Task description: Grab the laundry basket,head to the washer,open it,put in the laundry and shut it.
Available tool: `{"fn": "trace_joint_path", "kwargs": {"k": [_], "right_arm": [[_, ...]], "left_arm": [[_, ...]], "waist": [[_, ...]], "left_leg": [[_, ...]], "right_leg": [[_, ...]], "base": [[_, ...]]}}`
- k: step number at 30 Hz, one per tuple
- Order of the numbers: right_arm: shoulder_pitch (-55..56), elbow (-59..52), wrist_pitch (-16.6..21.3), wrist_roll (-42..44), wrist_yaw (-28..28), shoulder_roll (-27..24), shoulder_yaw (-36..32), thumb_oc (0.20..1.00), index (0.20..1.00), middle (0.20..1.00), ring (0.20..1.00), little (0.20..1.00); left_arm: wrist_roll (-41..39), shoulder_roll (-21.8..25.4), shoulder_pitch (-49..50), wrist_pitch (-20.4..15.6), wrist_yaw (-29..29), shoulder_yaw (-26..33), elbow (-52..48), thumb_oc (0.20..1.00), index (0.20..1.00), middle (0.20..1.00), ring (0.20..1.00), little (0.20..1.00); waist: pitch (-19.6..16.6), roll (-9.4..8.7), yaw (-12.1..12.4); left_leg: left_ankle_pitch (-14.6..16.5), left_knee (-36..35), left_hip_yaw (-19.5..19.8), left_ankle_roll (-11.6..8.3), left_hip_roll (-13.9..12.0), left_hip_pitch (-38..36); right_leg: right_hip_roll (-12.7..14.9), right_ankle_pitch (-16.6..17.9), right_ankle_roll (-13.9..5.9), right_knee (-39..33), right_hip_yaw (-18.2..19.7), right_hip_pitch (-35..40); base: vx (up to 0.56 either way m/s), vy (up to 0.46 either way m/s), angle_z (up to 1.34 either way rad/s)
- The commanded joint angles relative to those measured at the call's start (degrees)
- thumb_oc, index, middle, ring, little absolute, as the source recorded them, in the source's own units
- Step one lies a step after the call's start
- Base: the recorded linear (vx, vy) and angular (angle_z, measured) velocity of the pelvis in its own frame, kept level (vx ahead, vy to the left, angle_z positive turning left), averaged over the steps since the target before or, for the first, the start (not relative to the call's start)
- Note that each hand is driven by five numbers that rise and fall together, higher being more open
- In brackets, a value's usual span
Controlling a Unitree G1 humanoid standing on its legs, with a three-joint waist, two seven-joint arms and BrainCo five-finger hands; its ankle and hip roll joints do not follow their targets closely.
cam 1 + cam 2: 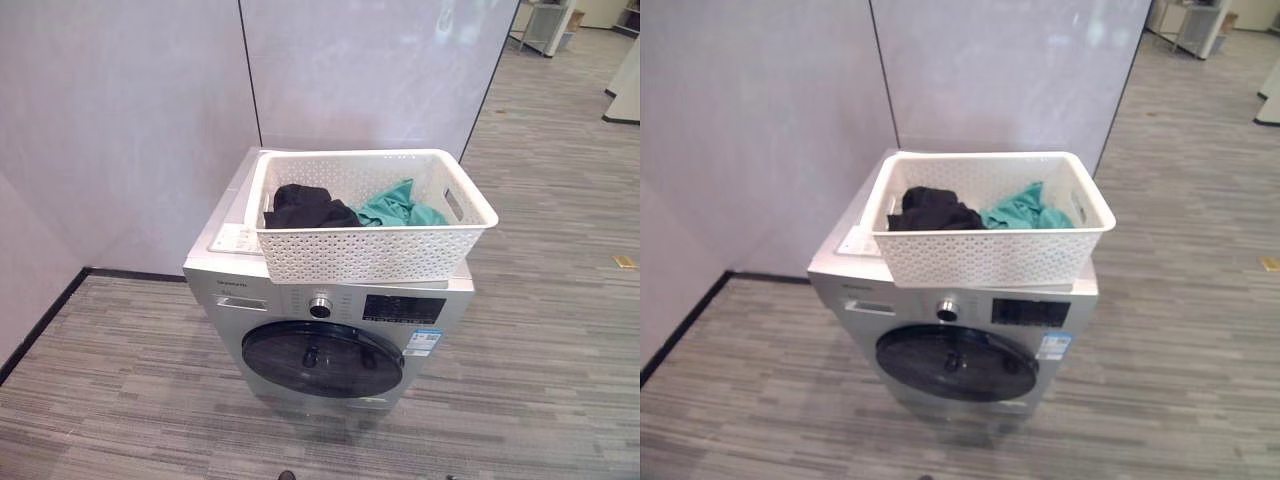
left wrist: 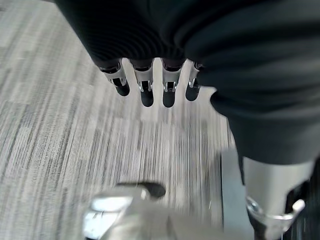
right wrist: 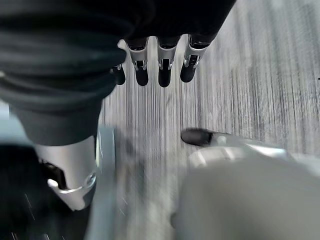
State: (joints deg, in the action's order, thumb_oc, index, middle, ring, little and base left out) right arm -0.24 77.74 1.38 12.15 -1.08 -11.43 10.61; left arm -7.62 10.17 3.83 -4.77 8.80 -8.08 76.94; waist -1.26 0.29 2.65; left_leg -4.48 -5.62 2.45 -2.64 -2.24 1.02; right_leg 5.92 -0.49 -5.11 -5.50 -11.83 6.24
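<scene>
Left hand [image 2: 145, 82] and right hand [image 3: 160, 67]: both slack-fingered over floor, holding nothing. White laundry basket [image 1: 372, 255], clothes inside, atop washer [image 1: 330, 320]; door [image 1: 322, 358] shut. Everything left to do.

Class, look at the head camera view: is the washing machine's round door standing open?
No: the washer's dark round door sits flush against its front, below the white laundry basket resting on top.

One washer [image 1: 330, 310], one basket [image 1: 365, 250], two garments [image 1: 310, 207].
</scene>
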Motion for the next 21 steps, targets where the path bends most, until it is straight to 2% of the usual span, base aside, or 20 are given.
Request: {"fn": "trace_joint_path", "kwargs": {"k": [1, 11, 21], "right_arm": [[-2.0, 2.0, -0.8, -4.8, 0.3, 0.3, 1.1, 1.000, 1.000, 1.000, 1.000, 1.000], [-2.3, 0.5, -0.9, -8.1, 0.9, 0.0, 4.1, 1.000, 1.000, 1.000, 1.000, 1.000], [-3.9, -4.1, 0.8, -4.0, -0.5, -1.1, 3.6, 1.000, 1.000, 1.000, 1.000, 1.000]], "left_arm": [[5.1, -0.2, -4.5, 0.4, -1.7, -2.2, 3.4, 1.000, 1.000, 1.000, 1.000, 1.000], [6.6, -0.8, -5.0, 0.7, -4.7, -5.2, 3.3, 1.000, 1.000, 1.000, 1.000, 1.000], [4.7, 0.0, -4.4, 0.0, -4.4, -4.3, 2.9, 1.000, 1.000, 1.000, 1.000, 1.000]], "waist": [[0.6, 0.14, 1.3], [0.4, 0.78, 0.8], [0.4, 0.90, 1.0]], "left_leg": [[3.8, 0.6, -1.0, -0.30, -0.6, -2.0], [3.7, 0.6, -1.4, -0.48, -0.9, -2.2], [3.2, 0.6, -1.0, -0.92, -1.4, -2.6]], "right_leg": [[2.7, 0.6, -2.85, 0.5, -0.4, -1.0], [2.6, 0.4, -2.71, 0.5, 0.0, -0.9], [2.1, 0.0, -2.28, 0.5, 0.0, -0.3]], "base": [[-0.02, 0.004, 0.08], [-0.02, -0.009, 0.00], [-0.02, -0.018, 0.01]]}}
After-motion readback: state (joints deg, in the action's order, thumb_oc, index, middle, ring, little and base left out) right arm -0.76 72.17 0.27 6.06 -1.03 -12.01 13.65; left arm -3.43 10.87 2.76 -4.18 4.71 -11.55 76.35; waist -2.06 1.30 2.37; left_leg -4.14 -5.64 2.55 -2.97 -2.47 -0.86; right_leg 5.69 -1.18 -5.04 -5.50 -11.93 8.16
